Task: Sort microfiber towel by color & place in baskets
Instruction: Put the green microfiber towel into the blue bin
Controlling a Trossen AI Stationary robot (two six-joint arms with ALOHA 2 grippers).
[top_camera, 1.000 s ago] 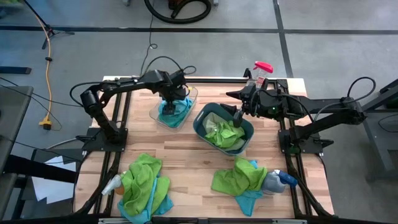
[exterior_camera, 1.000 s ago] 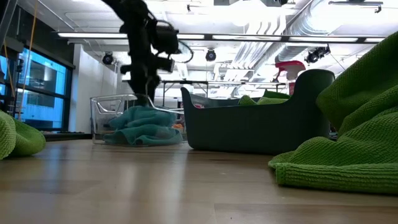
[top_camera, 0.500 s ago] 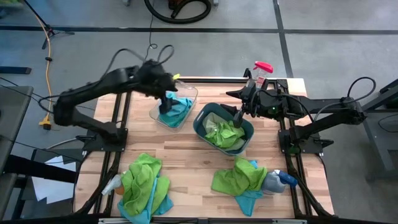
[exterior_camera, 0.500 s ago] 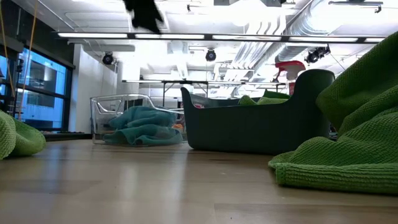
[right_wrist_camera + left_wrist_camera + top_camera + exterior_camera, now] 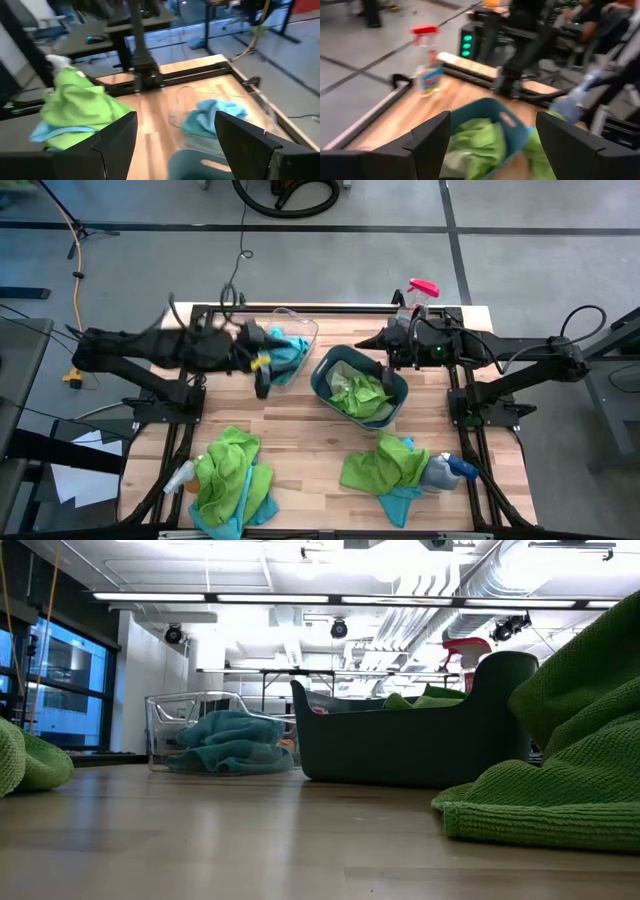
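Observation:
The clear basket (image 5: 283, 345) stands near the table's far edge with a turquoise towel (image 5: 289, 350) inside; the low view shows it bunched on the basket's (image 5: 190, 730) floor. The dark teal basket (image 5: 360, 385) beside it holds lime green towels (image 5: 355, 392). Mixed green and turquoise towels lie in heaps at the near left (image 5: 232, 480) and near right (image 5: 388, 465). My left gripper (image 5: 262, 378) hangs open over the left side of the clear basket. My right gripper (image 5: 385, 366) is open above the dark basket's far right corner. Both wrist views show open, empty fingers (image 5: 492, 145) (image 5: 175, 135).
A spray bottle with a pink top (image 5: 420, 295) stands at the far edge by my right arm. Other bottles lie against the near heaps (image 5: 455, 468) (image 5: 180, 477). A black metal frame (image 5: 200, 355) borders the table. Bare wood lies between the baskets and the heaps.
My left gripper has risen out of the clear basket, leaving the turquoise towel lying inside, and has tilted up, out of the low view. The towel has stayed bunched in the basket.

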